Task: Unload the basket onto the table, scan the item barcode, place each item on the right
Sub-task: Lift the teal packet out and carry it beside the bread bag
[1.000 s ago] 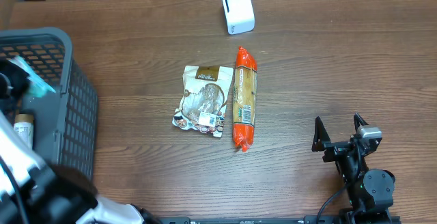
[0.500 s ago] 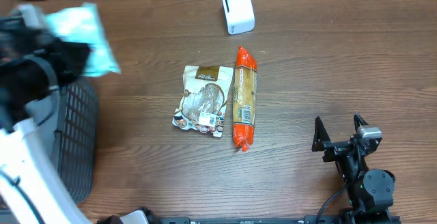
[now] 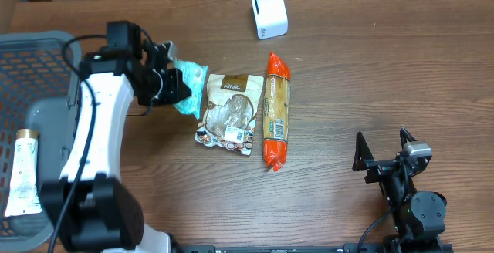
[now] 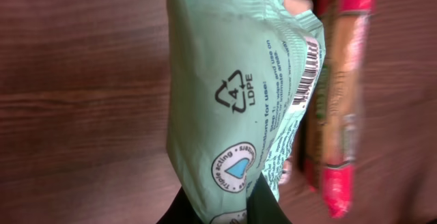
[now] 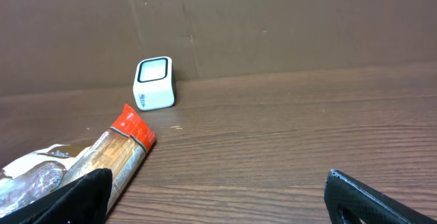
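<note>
The brown wooden surface (image 3: pixel 370 75) fills the overhead view, with a grey mesh basket (image 3: pixel 31 48) at its left edge. The white left arm (image 3: pixel 96 129) reaches out past the basket's right side toward the middle. The right pincer (image 3: pixel 384 149) is held well up near the right front corner, its fingers spread wide apart with nothing between them; its own camera shows the same wide gap (image 5: pixel 218 203).

A long orange-ended pack (image 3: pixel 276 110) lies lengthwise in the middle, with a brown pouch (image 3: pixel 229 113) touching its left side.

The left pincer (image 3: pixel 171 86) is clamped on a mint-green packet (image 3: pixel 189 83), gripping one end of it (image 4: pixel 232 101). From overhead the packet is at the pouch's upper left corner; whether it touches the pouch cannot be told.

The white scanner (image 3: pixel 268 11) stands at the far edge beyond the orange-ended pack, well apart from the packet. A pale tube (image 3: pixel 23 172) lies inside the basket.

The wrist view shows a barcode (image 4: pixel 305 74) along the packet's edge nearest the orange-ended pack (image 4: pixel 341 80).
</note>
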Motion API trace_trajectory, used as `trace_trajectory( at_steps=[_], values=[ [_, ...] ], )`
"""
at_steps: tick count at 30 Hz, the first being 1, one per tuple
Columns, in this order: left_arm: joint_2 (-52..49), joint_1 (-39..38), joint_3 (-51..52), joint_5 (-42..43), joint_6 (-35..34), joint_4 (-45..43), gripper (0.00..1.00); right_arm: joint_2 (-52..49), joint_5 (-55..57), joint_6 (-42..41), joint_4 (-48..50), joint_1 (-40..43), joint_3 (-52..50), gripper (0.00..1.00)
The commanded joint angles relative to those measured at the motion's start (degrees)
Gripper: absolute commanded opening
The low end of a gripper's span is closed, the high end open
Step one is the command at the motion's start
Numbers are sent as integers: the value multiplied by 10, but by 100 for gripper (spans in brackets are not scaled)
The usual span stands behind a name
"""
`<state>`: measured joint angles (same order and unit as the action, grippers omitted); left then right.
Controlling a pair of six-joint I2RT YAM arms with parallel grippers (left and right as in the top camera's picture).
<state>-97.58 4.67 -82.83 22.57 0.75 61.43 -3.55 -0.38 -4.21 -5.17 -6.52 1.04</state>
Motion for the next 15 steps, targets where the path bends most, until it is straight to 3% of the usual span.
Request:
trace_trajectory(
  at_steps=[1, 5, 10, 15],
  values=[
    [-45, -2, 29, -6, 46, -31, 4, 0, 5, 4, 3, -4, -5, 100],
    [-99, -2, 33, -26, 48, -53, 4, 0, 5, 4, 3, -4, -5, 100],
    [-137, -2, 33, -65, 3, -61, 4, 0, 5, 3, 3, -4, -5, 100],
    [-146, -7, 40, -45, -41, -69, 4, 0, 5, 4, 3, -4, -5, 100]
  ],
)
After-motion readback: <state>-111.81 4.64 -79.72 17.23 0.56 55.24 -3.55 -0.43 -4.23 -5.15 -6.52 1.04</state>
